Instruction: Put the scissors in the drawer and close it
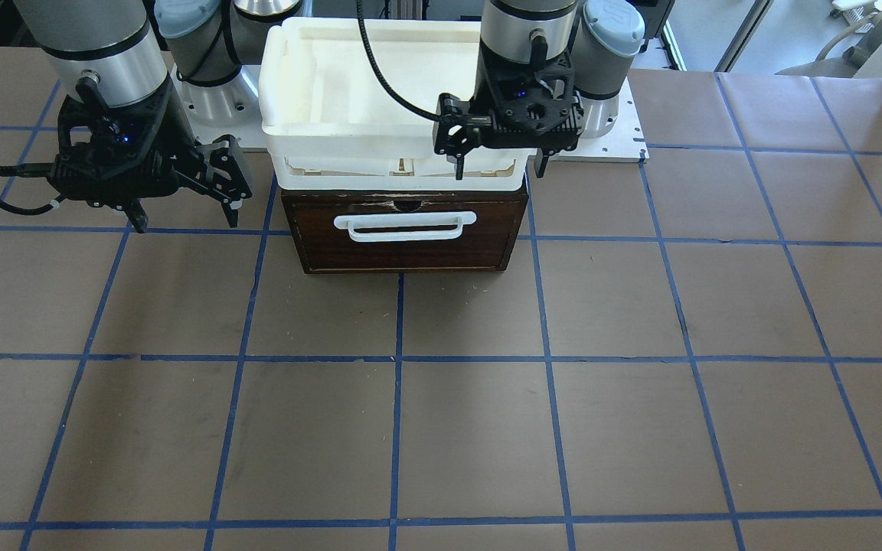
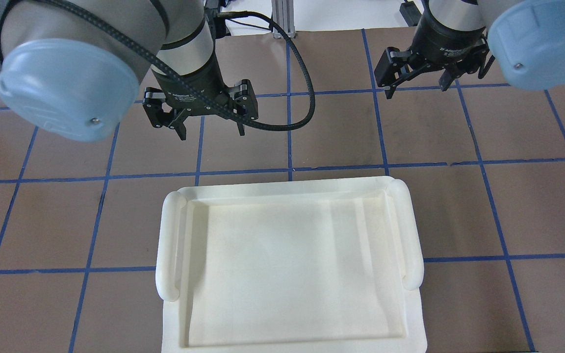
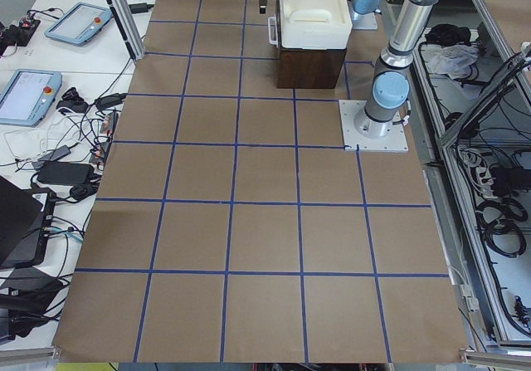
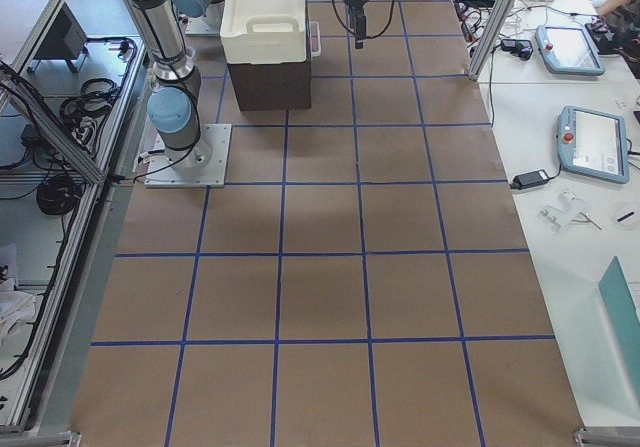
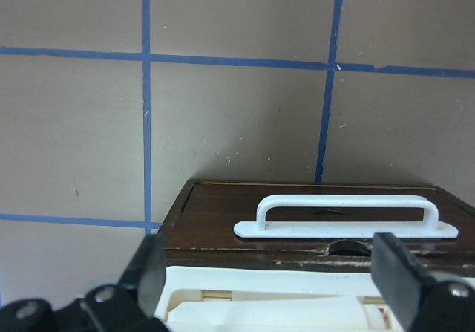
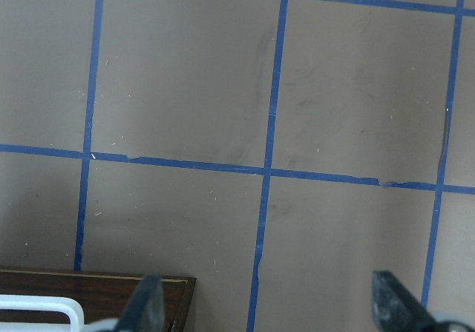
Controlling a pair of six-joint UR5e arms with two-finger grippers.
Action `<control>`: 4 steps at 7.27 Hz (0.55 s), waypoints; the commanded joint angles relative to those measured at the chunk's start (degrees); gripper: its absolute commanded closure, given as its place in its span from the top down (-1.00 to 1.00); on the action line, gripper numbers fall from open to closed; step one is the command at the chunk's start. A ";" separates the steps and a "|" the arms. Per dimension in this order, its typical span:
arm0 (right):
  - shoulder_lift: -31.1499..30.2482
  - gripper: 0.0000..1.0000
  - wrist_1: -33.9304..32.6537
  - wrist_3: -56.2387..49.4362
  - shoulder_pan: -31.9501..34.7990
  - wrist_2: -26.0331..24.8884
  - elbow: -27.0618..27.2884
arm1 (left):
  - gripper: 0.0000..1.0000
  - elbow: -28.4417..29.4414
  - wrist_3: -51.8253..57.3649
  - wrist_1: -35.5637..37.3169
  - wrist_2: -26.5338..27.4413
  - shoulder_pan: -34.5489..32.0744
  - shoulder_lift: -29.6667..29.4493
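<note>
Drawer with dark brown wooden front [image 1: 410, 256] and white bar handle [image 1: 404, 226] is pushed in, its front sitting just under the front edge of the white plastic tray [image 2: 169, 245] stacked on top of the box. The box stands on the brown paper worktop with blue tape grid [image 1: 640, 383], between the 2 arm bases, handle facing away from the robot.

Scissors: hidden in all 6 views, cannot tell where they are.

Left pincer [image 1: 500, 170]: spread, holding nothing, fingers pointing down. It hangs over the front edge of the tray, above the drawer front and not touching it. The left wrist view looks straight down on the handle [image 5: 345, 217] between the 2 black fingertips [image 5: 401, 276].

Right pincer [image 1: 184, 222]: also spread and holding nothing. It hangs above bare worktop, beside the box on the robot's right and clear of it. The right wrist view shows mostly tape grid, with one dark brown corner of the box at bottom left and the end of the handle [image 6: 44, 306].

In the overhead view, both pincers sit beyond the far edge of the tray, left [image 2: 211, 131] closer to it than right [image 2: 417, 88].
</note>
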 commanded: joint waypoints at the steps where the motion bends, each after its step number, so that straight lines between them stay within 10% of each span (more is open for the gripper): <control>1: -0.08 1.00 0.14 -0.17 0.00 -0.05 0.00 | 1.00 -0.85 4.70 -0.53 -0.31 6.62 3.73; 4: -0.08 1.00 0.31 -0.17 -0.09 -0.14 0.00 | 1.00 -0.51 10.43 -2.37 -0.57 10.77 5.06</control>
